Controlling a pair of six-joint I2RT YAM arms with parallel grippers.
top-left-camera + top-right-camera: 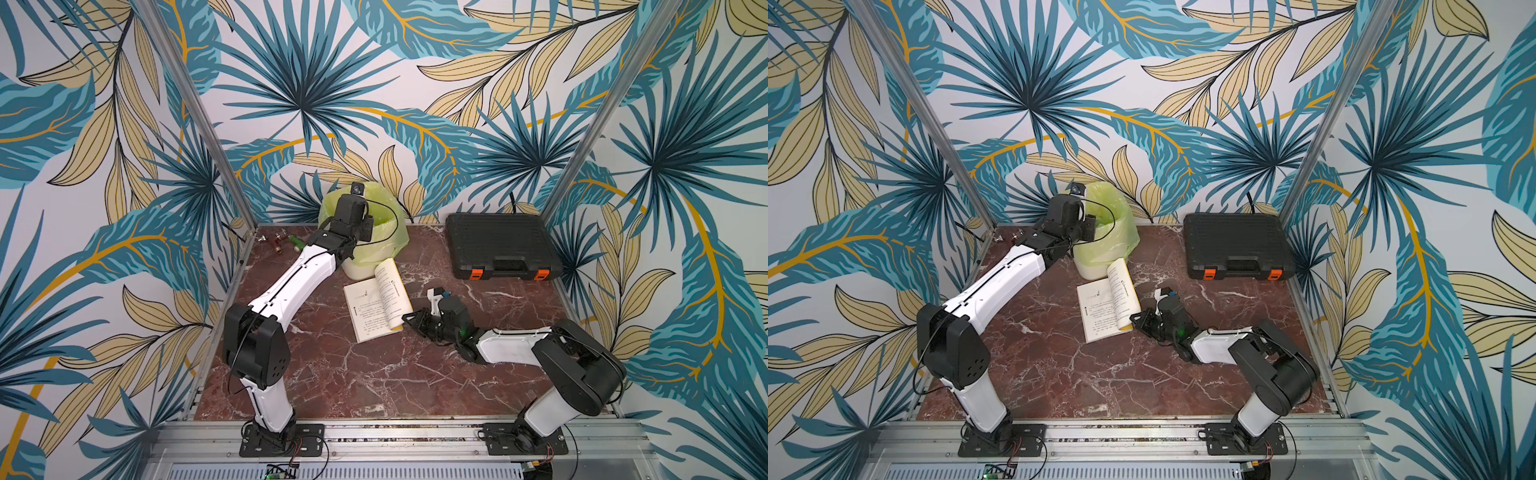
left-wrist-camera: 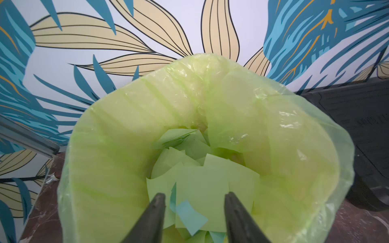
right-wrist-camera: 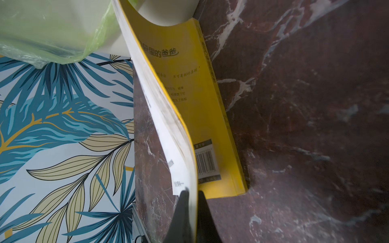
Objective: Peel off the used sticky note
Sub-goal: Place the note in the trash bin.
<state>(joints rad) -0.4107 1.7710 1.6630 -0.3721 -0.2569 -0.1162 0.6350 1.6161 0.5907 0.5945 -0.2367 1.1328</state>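
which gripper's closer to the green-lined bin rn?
Left. The left gripper hangs open over the green-lined bin, above the discarded sticky notes. The right gripper sits lower and beside it, shut on the book.

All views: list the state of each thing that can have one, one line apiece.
Book: open, one half raised and curled.
Bin: uncovered, lined with a green bag.
Notes: loose in the bin, unheld.
Case: closed, lying flat.
Left gripper: open, empty, over the bin.
Right gripper: shut on the book's raised half.
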